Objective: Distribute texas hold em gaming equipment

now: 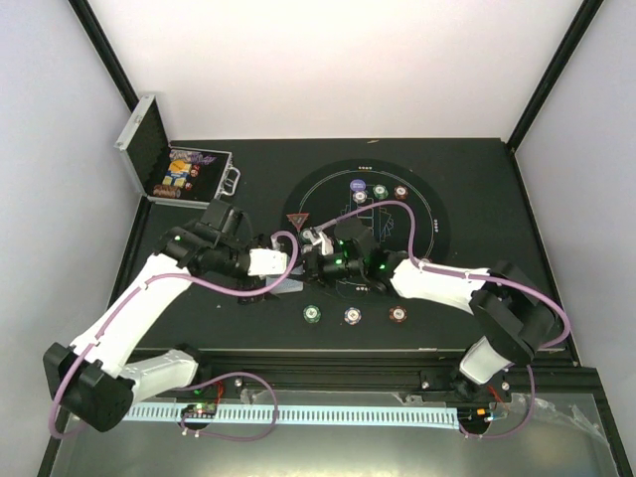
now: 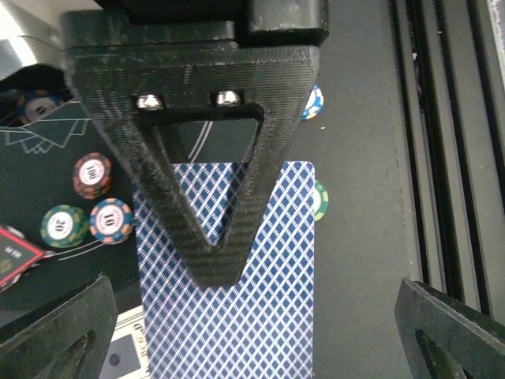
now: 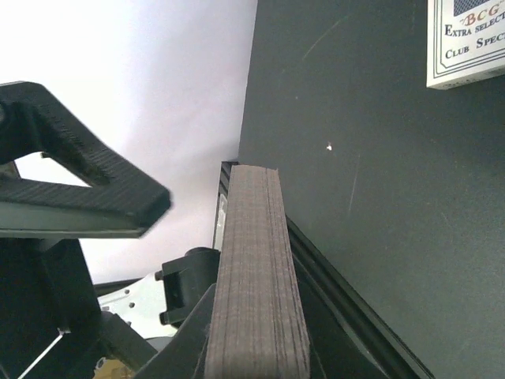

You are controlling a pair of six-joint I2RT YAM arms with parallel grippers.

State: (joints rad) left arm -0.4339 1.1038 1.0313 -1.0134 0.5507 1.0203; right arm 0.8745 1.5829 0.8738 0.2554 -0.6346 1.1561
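The right gripper [image 1: 316,246] grips the deck of cards [image 3: 256,300] above the bench [image 1: 477,199], to the right of the silver case [image 1: 164,164], while the left gripper [image 2: 252,324], also right of that case, has its jaws spread wide.

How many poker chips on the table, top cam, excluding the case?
7. Near row: green chip, white chip, brown-red chip. Far cluster: blue chip, far green chip, far brown-red chip, far white chip. More may be hidden.
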